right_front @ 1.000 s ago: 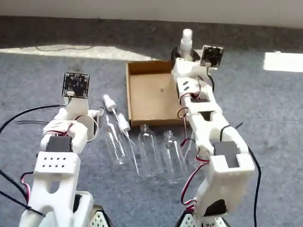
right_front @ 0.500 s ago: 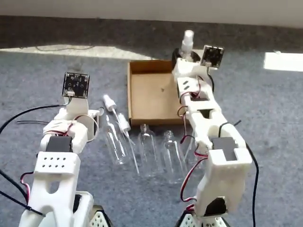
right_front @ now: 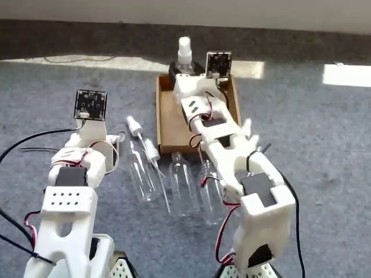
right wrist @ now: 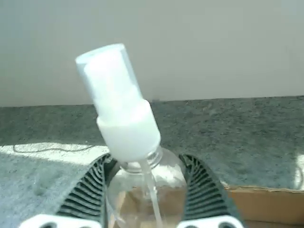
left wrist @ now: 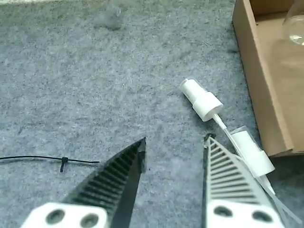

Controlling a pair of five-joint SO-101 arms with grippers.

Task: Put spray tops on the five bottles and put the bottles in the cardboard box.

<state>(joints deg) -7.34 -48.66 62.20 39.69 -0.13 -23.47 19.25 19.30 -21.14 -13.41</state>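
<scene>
- Jaws of the right gripper (right wrist: pixel 145 166) are clenched around the shoulder of a clear plastic bottle (right wrist: pixel 142 194) that already wears a white spray top (right wrist: pixel 121 109). Over the last second the right arm (right_front: pixel 232 156) swings from the far right corner of the shallow brown cardboard box (right_front: pixel 157 116) to its far left corner, and the bottle goes with it.
- I read this as the placing step for one finished bottle. It now sits over the box's far left corner, but I cannot tell whether its base touches the box floor. The capping work on the others is still to do.
- Jaws of the left gripper (left wrist: pixel 175 142) are spread apart with nothing between them. The gripper hovers over the grey carpet (right_front: pixel 324 145) just beside the loose tops, where it was a second ago.
- The held bottle's long axis runs close to vertical, with the spray top upward and the base down toward the box. In the right wrist view the top leans a little off the line of the jaws.
- Three uncapped clear bottles (right_front: pixel 181 182) lie on their sides on the carpet, between the arms and near the box's near wall. Their long axes run from the robot toward the box, open necks toward it. The right arm covers whatever lies beyond them.
- Two loose white spray tops (right_front: pixel 134 124) lie on the carpet just beside the box's left wall. Their heads point away from the robot and their thin dip tubes trail back toward it.
</scene>
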